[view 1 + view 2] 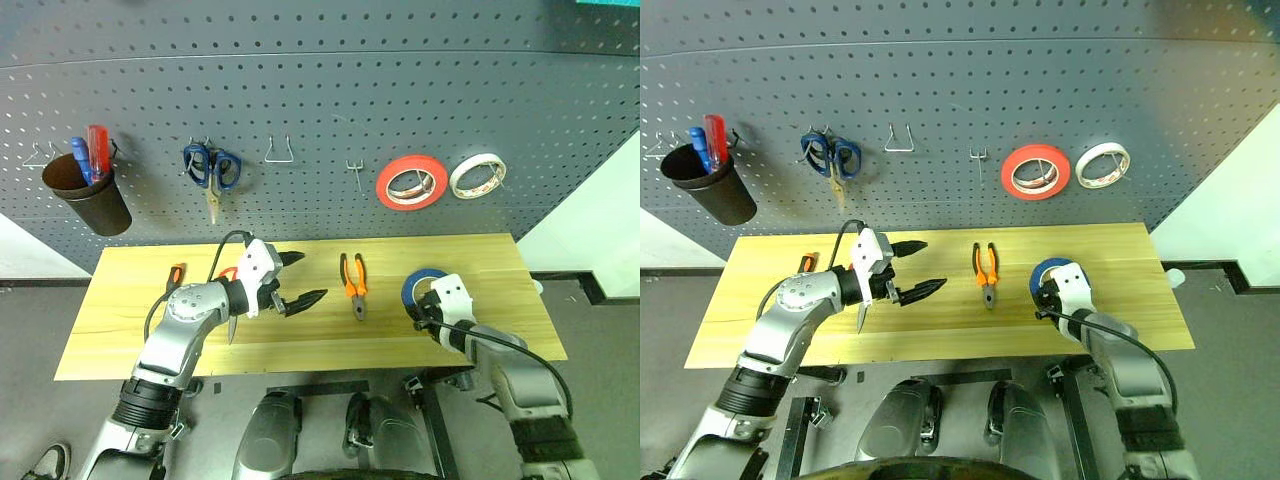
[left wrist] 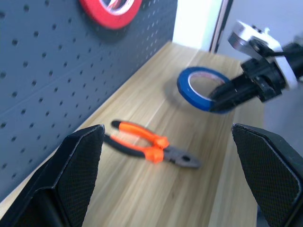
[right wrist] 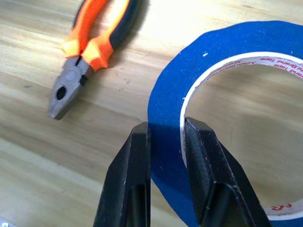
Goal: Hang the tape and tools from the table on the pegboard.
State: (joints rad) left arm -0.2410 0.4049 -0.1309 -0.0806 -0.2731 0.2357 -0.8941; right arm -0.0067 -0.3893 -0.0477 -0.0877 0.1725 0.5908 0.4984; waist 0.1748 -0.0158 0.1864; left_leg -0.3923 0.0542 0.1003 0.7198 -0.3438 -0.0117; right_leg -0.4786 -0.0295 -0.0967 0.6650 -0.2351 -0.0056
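Blue tape (image 3: 222,90) is pinched through its wall by the right gripper (image 3: 166,137), one jaw inside the pale core and one outside, jaws closed tight on the roll above the yellowish wood counter (image 1: 480,262). The left gripper (image 1: 300,279) hovers with jaws spread wide and empty. Orange-and-black pliers (image 1: 354,284) lie flat on the counter between the two sets of jaws, ahead of the open pair. An orange-handled screwdriver (image 1: 175,277) lies behind the left jaws, beside that arm. The dark grey pegboard (image 1: 320,110) stands beyond both grippers.
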